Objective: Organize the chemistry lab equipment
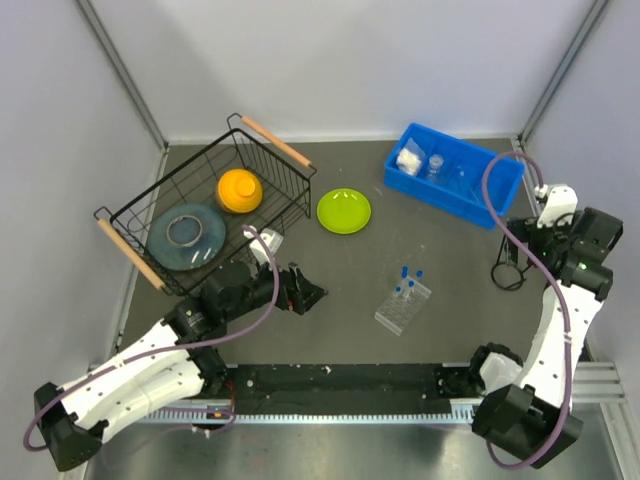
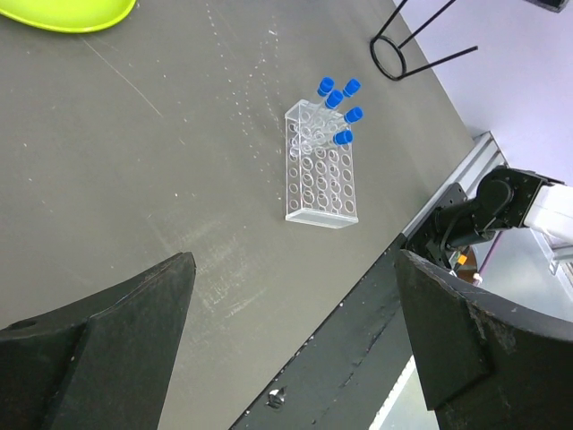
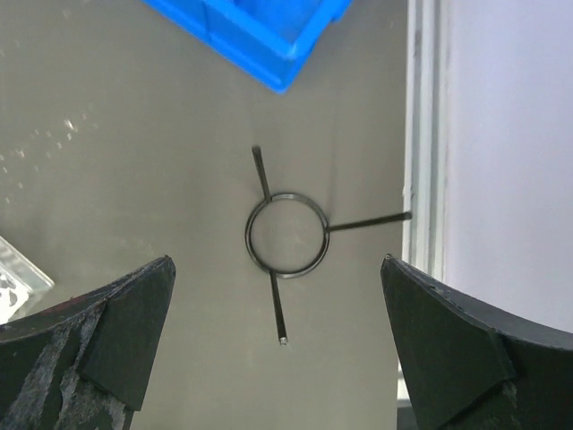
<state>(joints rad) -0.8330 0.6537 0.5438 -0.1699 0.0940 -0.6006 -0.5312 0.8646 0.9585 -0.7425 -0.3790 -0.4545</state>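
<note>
A clear plastic grid rack (image 1: 403, 306) stands on the dark table with several blue-capped tubes (image 1: 410, 280) at its far end. It also shows in the left wrist view (image 2: 320, 175) with the tubes (image 2: 338, 98). My left gripper (image 1: 315, 295) is open and empty, high over the table left of the rack (image 2: 294, 264). A thin black loop (image 1: 510, 272) with three legs stands near the right edge. My right gripper (image 1: 525, 240) is open and empty directly above the loop (image 3: 285, 233), jaws (image 3: 277, 264) wide on either side. A white-filled packet (image 1: 408, 158) and tiny clear cup (image 1: 436, 165) lie in the blue bin (image 1: 470, 195).
A black wire basket (image 1: 290, 190) at the back left holds an orange dome (image 1: 240, 190) and a blue-grey dish (image 1: 187, 235). A lime-green plate (image 1: 343, 211) lies mid-table. The blue bin's corner (image 3: 260, 27) is just beyond the loop. A metal rail (image 3: 421, 134) borders the right edge.
</note>
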